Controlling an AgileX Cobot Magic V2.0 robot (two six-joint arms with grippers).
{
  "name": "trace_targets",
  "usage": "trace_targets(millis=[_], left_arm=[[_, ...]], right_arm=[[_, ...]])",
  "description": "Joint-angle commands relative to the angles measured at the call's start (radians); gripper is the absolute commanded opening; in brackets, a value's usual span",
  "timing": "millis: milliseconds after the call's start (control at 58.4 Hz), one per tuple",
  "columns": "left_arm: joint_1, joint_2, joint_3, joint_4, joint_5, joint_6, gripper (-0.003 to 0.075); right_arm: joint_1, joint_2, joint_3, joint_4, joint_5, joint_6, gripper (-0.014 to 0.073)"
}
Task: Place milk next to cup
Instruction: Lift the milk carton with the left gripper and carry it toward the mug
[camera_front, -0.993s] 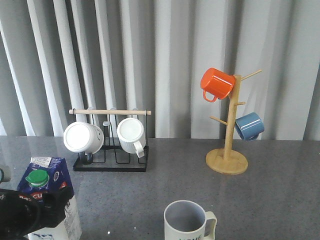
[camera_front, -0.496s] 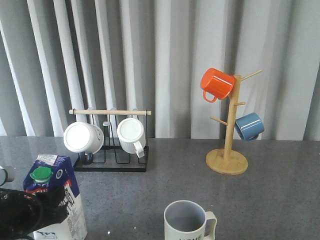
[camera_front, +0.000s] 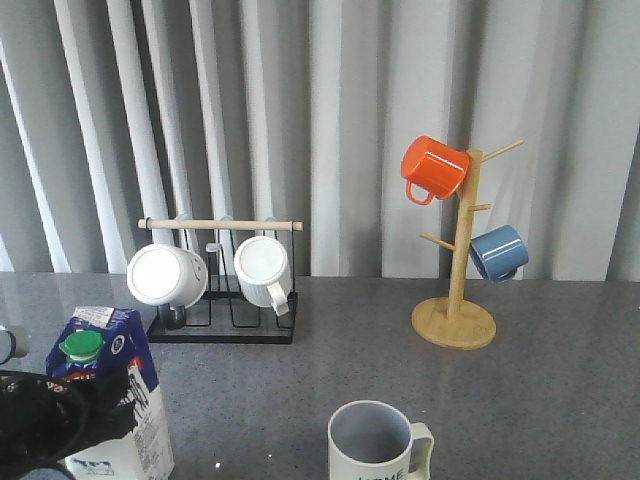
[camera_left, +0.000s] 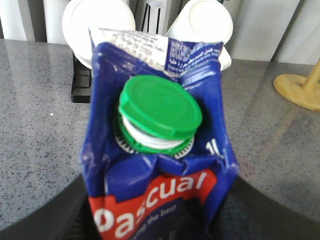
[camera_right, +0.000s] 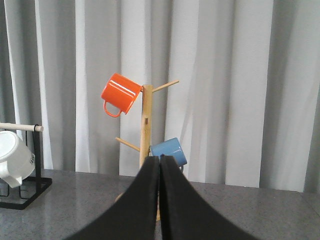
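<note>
The left gripper (camera_left: 155, 227), black, is clamped on the upper body of the milk (camera_front: 108, 390), a tall dark-blue and white gable-top carton with a red "Pascual" band; in the left wrist view its fingers (camera_left: 75, 215) show as dark shapes on either side of the carton's red band. In the front view the gripper is only a blurred black mass at the picture's lower left corner, covering part of the carton's left side. The carton's long axis stands nearly upright, leaning slightly, with the gable ridge uppermost and its green round cap (camera_left: 160, 107) facing back toward the wrist camera. Its base is cut off by the front view's lower edge, so whether it touches the grey speckled table (camera_front: 560, 390) cannot be told.

Well apart from that gripper, toward the robot's right, stands the cup (camera_front: 378, 442), one large white mug with a grey-blue inside and a handle on its right; its lettering is cropped. Beyond the gripper, one black wire rack (camera_front: 222, 300) with a wooden bar holds two white mugs (camera_front: 166, 274). Farther right, one wooden mug tree (camera_front: 456, 300) carries one orange mug (camera_front: 434, 167) and one blue mug (camera_front: 498, 252).

The right gripper (camera_right: 160, 200) has its two black fingers pressed together, holding nothing.
</note>
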Motion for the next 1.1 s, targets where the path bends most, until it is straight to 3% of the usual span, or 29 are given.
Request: trace_targets(millis=[0,120,171,274,359,514,753,1078], left_arm=[[-0.048,-0.045,-0.063,-0.219,-0.061,0.195,0.0052],[-0.174,-0.045,-0.116,-0.730,-0.150,0.678,0.0053],[-0.253,-0.038,-0.136,-0.958,-0.263,0.891,0.0053],[-0.411,-0.004,-0.183,-1.203,-0.519,1.086,0.0055],[-0.523,0.037,-0.221,-1.250,-0.656,1.110,0.0055],[-0.650,0.130,-0.287,-1.218,-0.657,1.104,0.0056],[-0.744,0.266,-0.380,-1.228,-0.714,1.092,0.0056],[-0.789,0.321,-0.382,-1.208,-0.762,0.999,0.0056]], right_arm=[[-0.004,0.000,-0.030,-0.005,-0.069,-0.001,-0.0009],[-0.004,0.000,-0.030,-0.005,-0.069,-0.001,-0.0009],[-0.004,0.000,-0.029,-0.005,-0.069,-0.001,-0.0009],[-0.004,0.000,-0.025,-0.005,-0.068,-0.001,-0.0009],[-0.004,0.000,-0.025,-0.005,-0.069,-0.001,-0.0009],[-0.004,0.000,-0.025,-0.005,-0.069,-0.001,-0.0009],[-0.004,0.000,-0.025,-0.005,-0.069,-0.001,-0.0009],[-0.004,0.000,-0.025,-0.005,-0.069,-0.001,-0.0009]])
